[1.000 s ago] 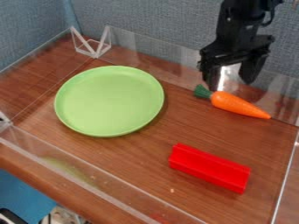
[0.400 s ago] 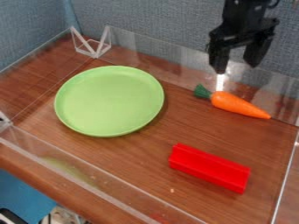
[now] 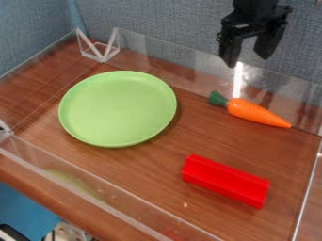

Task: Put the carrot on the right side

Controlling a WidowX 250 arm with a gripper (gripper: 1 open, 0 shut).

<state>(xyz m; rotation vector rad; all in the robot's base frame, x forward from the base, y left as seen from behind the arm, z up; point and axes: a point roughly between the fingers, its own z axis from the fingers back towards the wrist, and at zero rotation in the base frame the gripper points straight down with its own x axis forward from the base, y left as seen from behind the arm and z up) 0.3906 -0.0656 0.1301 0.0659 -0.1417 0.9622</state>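
Note:
The orange carrot (image 3: 255, 112) with its green stem cap lies on the wooden table at the right, tip pointing right and towards the front. My gripper (image 3: 248, 49) hangs above and behind it, near the back wall, pointing down. Its two dark fingers stand apart with nothing between them, well clear of the carrot.
A round green plate (image 3: 119, 107) sits left of centre. A red rectangular block (image 3: 227, 180) lies at the front right. A clear plastic stand (image 3: 97, 43) is at the back left. Clear plastic walls (image 3: 151, 221) edge the table.
The gripper has risen from just above the carrot's stem end and drawn back towards the rear wall. The carrot, plate and block have not moved.

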